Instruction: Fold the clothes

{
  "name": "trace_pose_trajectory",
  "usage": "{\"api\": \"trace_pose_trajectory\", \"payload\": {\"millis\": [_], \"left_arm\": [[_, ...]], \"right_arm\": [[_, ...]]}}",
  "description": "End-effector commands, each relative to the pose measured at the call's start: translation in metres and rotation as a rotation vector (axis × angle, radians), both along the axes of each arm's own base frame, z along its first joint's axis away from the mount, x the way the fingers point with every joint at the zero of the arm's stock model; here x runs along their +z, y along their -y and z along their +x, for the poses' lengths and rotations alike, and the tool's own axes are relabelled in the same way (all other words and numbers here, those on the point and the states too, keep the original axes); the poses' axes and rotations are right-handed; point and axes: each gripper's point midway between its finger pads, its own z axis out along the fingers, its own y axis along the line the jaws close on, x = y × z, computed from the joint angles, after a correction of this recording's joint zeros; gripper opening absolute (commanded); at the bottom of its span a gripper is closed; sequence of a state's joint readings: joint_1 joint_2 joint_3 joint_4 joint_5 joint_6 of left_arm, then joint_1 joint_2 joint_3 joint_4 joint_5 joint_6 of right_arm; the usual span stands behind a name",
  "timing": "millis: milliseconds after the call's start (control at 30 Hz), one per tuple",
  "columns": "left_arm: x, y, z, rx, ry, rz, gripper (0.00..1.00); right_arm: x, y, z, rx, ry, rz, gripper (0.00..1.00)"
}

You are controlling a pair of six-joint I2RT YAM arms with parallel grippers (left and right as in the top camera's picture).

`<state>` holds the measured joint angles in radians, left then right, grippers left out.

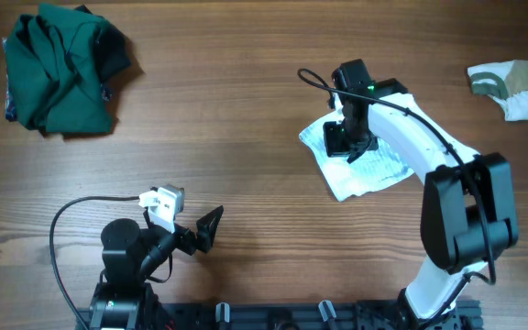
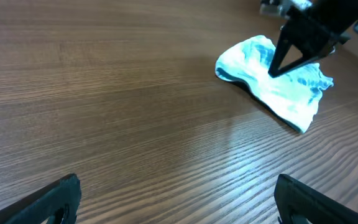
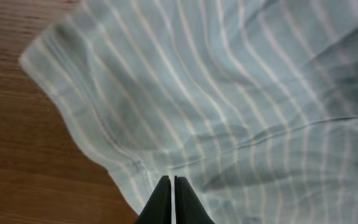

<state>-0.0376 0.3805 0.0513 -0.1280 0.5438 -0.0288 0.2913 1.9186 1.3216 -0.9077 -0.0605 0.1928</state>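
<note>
Right gripper [image 1: 345,139] is sitting right of centre in the overhead view, jaws pressed tight together, pinching the striped garment [image 1: 367,170] near its left edge. The wrist view is showing the tips [image 3: 173,190] meeting on the hem of the fabric [image 3: 229,93], creases running towards them. The garment is lying crumpled on the counter [image 1: 236,137]. From the left wrist it is showing at upper right [image 2: 288,96], dark fingers [image 2: 277,67] planted in it. Left gripper [image 1: 211,225] is waiting at lower left, jaws spread wide and holding nothing. The green garment [image 1: 62,69] is heaped at upper left, and the white-and-olive piece [image 1: 510,87] is resting at upper right.
</note>
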Motion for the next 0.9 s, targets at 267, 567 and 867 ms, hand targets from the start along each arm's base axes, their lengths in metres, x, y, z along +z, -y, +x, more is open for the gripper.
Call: {"api": "trace_pose_trajectory", "payload": {"millis": [267,567,867], "left_arm": [[-0.004,0.000,-0.001,0.004,-0.013,-0.004,1.00],[-0.004,0.000,-0.001,0.004,-0.013,-0.004,1.00],[-0.004,0.000,-0.001,0.004,-0.013,-0.004,1.00]], "right_arm": [[-0.027,-0.001,-0.010,-0.042,-0.081,-0.008,0.04],[-0.041,-0.014,-0.011,-0.038,-0.111,0.036,0.04],[-0.040,-0.061,-0.021,0.027,-0.102,0.100,0.04]]}}
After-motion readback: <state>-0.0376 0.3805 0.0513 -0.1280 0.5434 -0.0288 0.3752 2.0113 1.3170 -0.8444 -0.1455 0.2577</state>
